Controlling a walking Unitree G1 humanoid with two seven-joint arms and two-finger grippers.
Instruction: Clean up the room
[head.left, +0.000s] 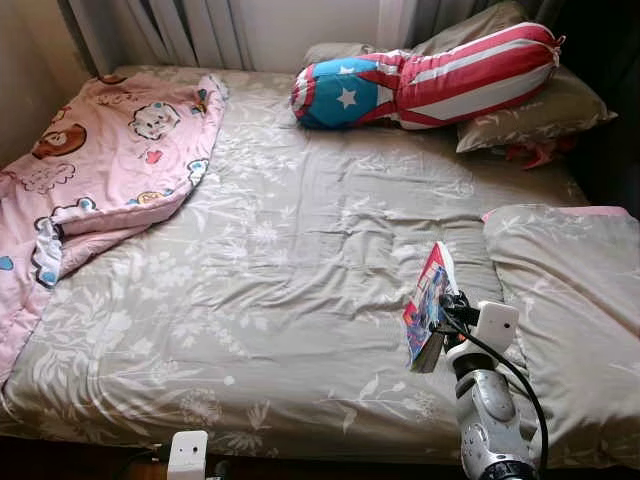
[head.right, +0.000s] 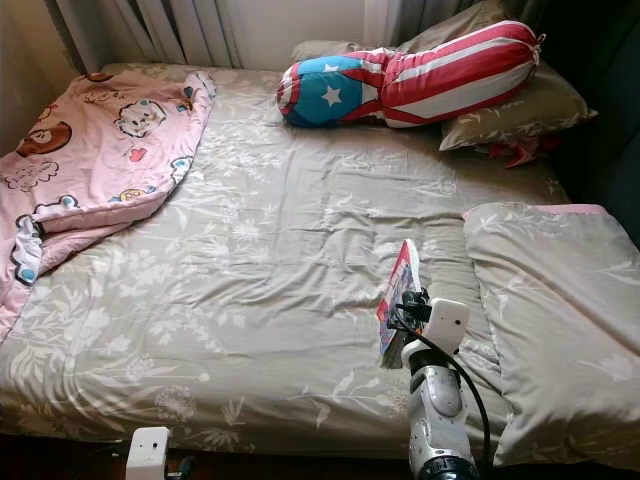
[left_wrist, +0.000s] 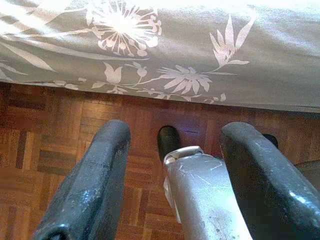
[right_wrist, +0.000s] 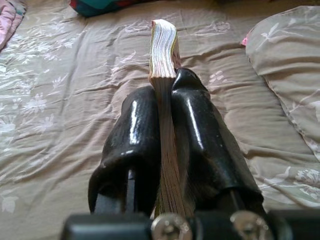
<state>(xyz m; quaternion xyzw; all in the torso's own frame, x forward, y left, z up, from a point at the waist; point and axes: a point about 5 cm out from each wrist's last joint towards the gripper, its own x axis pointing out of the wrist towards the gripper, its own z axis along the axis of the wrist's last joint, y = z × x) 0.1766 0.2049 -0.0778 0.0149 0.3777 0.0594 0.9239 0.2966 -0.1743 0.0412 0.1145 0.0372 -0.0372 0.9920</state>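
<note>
Soft daylight from the curtained window (dim, shadowed corners), sharp focus.

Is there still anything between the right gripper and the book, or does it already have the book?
Nothing stands between them. The right gripper is shut on the book, whose page edges stick out beyond both fingers, above the grey floral bedcover. The left gripper hangs open over the parquet floor by the bed.

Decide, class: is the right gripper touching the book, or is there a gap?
Touching. In the right wrist view the right gripper has its jaws pressed flat against both sides of the book, with no gap.
</note>
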